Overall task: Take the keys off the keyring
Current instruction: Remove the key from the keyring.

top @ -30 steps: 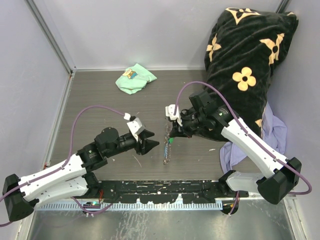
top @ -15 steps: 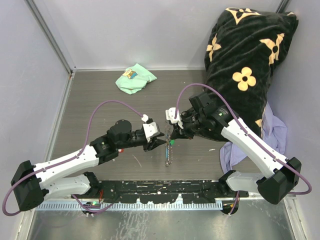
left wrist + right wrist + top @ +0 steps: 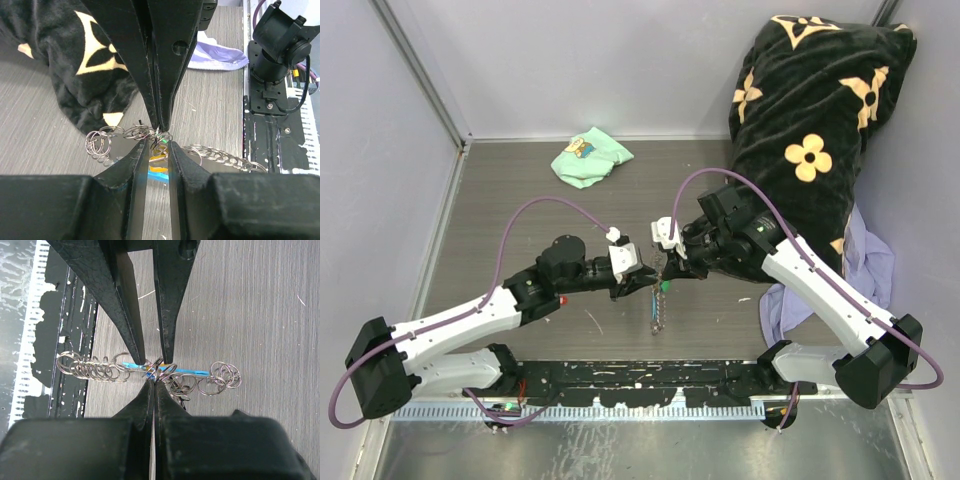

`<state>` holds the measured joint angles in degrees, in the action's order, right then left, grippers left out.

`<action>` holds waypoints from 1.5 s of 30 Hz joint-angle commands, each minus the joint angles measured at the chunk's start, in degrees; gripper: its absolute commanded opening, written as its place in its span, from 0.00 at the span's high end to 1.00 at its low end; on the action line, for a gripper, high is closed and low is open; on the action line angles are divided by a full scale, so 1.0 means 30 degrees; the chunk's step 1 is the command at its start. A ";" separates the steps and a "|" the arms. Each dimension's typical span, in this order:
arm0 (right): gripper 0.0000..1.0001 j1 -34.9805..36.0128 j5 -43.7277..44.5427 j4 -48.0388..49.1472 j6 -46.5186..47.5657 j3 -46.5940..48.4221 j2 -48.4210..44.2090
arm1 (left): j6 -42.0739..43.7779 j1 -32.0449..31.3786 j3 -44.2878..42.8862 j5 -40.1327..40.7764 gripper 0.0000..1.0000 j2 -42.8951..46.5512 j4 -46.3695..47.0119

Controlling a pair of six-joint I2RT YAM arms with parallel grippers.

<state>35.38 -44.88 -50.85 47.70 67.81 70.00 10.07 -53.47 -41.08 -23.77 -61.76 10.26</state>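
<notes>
Left arm: its end effector (image 3: 646, 281) is partly released. The fingers (image 3: 134, 167) stand a narrow gap apart on either side of the ring cluster. I cannot confirm that they press on anything.

The keyring (image 3: 159, 371) sits directly between the two end effectors, at their tips. In the right wrist view its sky-blue fob (image 3: 192, 371) runs crosswise just ahead of the right fingertips. One left fingertip touches the fob's near end. The grey link chain (image 3: 656, 312) trails from the ring toward the arm bases and hangs above the bench (image 3: 540, 190), just right of the left end effector. The keys (image 3: 663, 286) show only as a speck of green tag at the ring, right under the right end effector. They are too small to count.

Right arm: its end effector (image 3: 667, 270) is clenched, with no gap between the fingers, and its tips pinch the ring cluster.

A mint-green cloth (image 3: 590, 157) lies well beyond the left end effector, near the back wall. A black flowered blanket (image 3: 810, 110) is piled behind and to the right of the right end effector, with a lavender cloth (image 3: 868, 262) at its foot.
</notes>
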 commanded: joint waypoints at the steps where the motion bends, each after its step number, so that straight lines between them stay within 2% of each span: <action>1: 0.99 -0.0066 -0.0775 0.0573 0.0133 0.0149 -0.0758 | 0.0473 0.0278 -0.0955 -0.0674 0.77 0.0045 0.0188; 13: 0.99 -0.0053 -0.0797 0.0515 0.0163 0.0124 -0.0798 | -0.0049 0.0422 -0.1209 -0.0954 0.82 -0.0617 0.0333; 18: 0.99 -0.0061 -0.0664 0.0515 0.0162 0.0074 -0.0860 | -0.0347 0.0439 -0.1175 -0.0961 1.00 -0.0608 0.0476; 30: 0.99 -0.0092 0.0459 0.0632 0.0574 -0.0533 -0.1719 | -0.2324 0.1345 0.0294 -0.0573 1.00 0.1182 0.1620; 42: 0.99 -0.0074 -0.0295 0.0879 0.1614 -0.1492 -0.2438 | -0.4324 0.1868 0.1321 -0.0948 1.00 0.1798 0.3159; 45: 0.99 -0.0077 -0.0819 0.0784 0.1989 -0.1597 -0.2568 | -0.5786 0.1868 0.1716 0.0211 1.00 0.1803 0.4289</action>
<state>35.44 -45.12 -47.33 51.68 63.55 64.82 -2.17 -48.97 -36.71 -26.85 -58.35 14.66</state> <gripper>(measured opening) 0.031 0.007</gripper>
